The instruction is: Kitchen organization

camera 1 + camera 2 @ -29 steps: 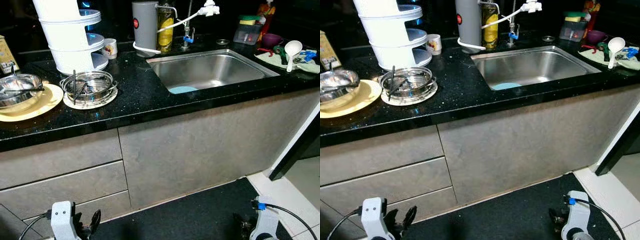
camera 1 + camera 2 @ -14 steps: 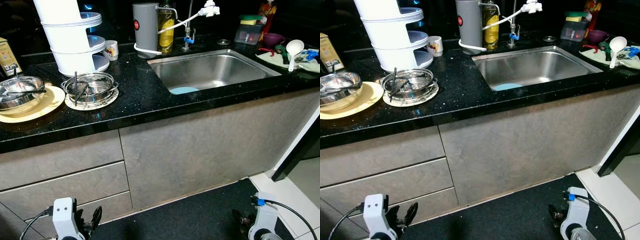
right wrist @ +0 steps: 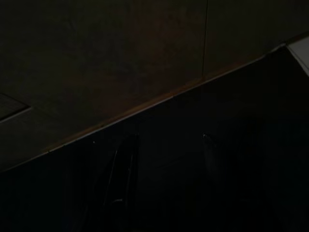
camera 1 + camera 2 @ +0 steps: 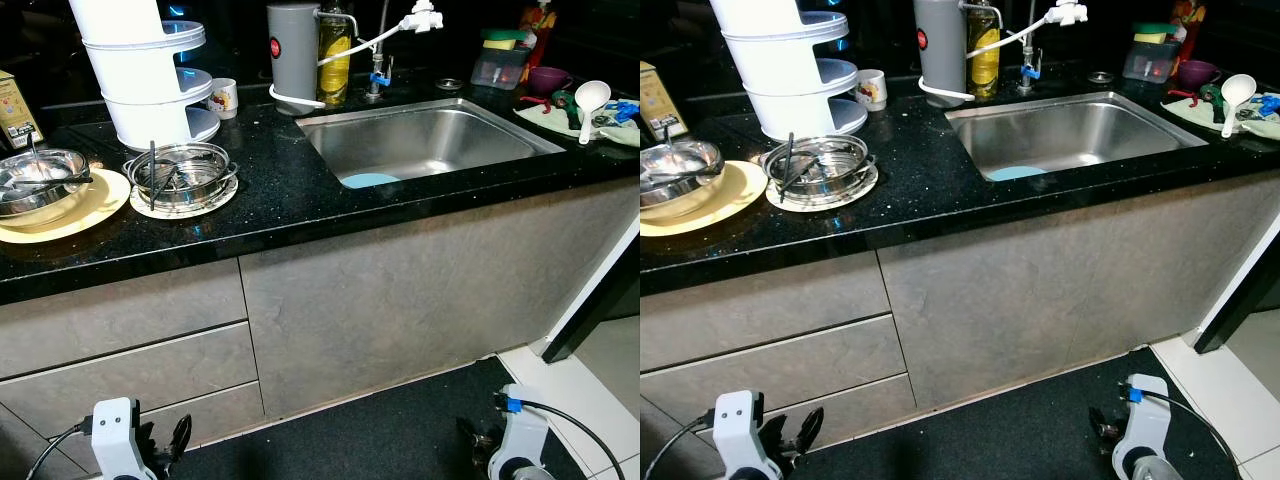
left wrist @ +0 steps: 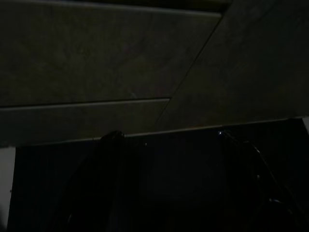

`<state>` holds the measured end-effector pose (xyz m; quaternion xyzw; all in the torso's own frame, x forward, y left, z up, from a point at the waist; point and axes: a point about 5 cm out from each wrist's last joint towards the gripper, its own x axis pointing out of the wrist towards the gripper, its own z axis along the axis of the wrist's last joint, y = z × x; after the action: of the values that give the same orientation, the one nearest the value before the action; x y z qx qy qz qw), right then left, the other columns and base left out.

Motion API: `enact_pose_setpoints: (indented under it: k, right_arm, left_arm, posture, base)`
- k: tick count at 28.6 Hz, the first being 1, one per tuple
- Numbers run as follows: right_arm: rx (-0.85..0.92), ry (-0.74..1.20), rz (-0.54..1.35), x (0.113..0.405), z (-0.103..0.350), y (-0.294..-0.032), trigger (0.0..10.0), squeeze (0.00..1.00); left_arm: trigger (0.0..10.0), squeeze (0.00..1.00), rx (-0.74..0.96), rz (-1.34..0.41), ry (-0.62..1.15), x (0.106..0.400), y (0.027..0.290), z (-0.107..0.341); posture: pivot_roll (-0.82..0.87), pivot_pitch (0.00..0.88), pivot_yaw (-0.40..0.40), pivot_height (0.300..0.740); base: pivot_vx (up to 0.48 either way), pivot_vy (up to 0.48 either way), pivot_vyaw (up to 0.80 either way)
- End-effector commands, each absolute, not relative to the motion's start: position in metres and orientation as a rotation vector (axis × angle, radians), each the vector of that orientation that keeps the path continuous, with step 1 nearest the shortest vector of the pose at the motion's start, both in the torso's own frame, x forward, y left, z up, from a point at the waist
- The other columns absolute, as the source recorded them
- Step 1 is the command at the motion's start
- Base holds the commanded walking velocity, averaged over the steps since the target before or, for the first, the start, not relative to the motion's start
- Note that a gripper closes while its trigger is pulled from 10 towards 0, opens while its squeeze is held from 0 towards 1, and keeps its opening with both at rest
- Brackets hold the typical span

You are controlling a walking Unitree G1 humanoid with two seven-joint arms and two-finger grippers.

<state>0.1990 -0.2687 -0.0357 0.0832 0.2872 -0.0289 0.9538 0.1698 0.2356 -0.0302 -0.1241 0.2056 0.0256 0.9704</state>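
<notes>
Yellow plate [image 4: 85,212]: at the far left of the black counter [image 4: 290,190]; ceramic by the look of it, so heavy and breakable. Slide it with its load on it; do not lift it by the rim.
Steel bowl [image 4: 38,178]: sits on the yellow plate with utensils inside. Thin, light, slick metal; pinch the rim and expect the loose utensils to rattle and shift.
Steel dish on white plate [image 4: 180,175]: just right of the bowl, with dark utensils across it. You should take the utensils out first, then grip the dish by its raised rim.
White tiered container [image 4: 145,70]: behind the dishes, tall and probably light plastic; it may tip if you push it high up.
Sink [image 4: 425,135]: right of centre, with a pale blue item [image 4: 368,181] at its near edge, possibly a plate or lid.
White ladle [image 4: 586,98]: far right on a cloth; light, best held along the handle.
Left gripper [image 4: 168,450]: hangs low before the drawers, well below the counter, holding nothing; its fingers look wide apart, though the view is dim.
Right gripper [image 4: 1102,430]: hangs low over the dark floor, idle; you cannot tell how far open it is.
</notes>
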Motion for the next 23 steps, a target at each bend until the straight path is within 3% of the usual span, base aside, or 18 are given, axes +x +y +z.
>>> enact_pose_setpoints:
  k: [1,9,13,17,18,23]
  right_arm:
    - [0.172,0.576,-0.051,0.202,-0.035,-0.265,10.0,0.00]
    - [0.175,0.553,-0.054,0.206,-0.031,-0.262,10.0,0.00]
    - [0.183,0.549,-0.066,0.204,-0.030,-0.264,10.0,0.00]
    - [0.158,0.505,-0.062,0.211,-0.022,-0.262,10.0,0.00]
    - [0.158,0.472,-0.091,0.218,-0.015,-0.267,10.0,0.00]
    - [0.149,0.378,-0.113,0.228,0.004,-0.278,10.0,0.00]
  left_arm:
    - [10.0,0.00,-0.240,0.071,0.411,0.168,0.243,-0.030]
    - [10.0,0.00,-0.223,0.135,0.397,0.172,0.251,-0.029]
    - [10.0,0.00,-0.172,0.121,0.295,0.185,0.253,-0.010]
    - [10.0,0.00,-0.053,0.067,0.132,0.210,0.251,0.032]
    - [10.0,0.00,0.017,-0.002,0.080,0.222,0.240,0.049]
    - [10.0,0.00,0.173,-0.080,0.028,0.233,0.223,0.065]
  posture:
    - [-0.03,0.000,-0.006,0.740]
    - [-0.04,0.000,-0.020,0.740]
    - [-0.01,0.000,-0.038,0.740]
    - [0.01,0.000,-0.037,0.740]
    - [-0.01,0.000,-0.020,0.740]
    - [-0.02,0.000,-0.002,0.740]
  base:
    - [0.000,0.000,0.00]
    - [0.000,0.000,0.00]
    - [0.000,0.000,0.00]
    - [0.000,0.000,0.00]
    - [0.000,0.000,0.00]
    - [0.000,0.000,0.00]
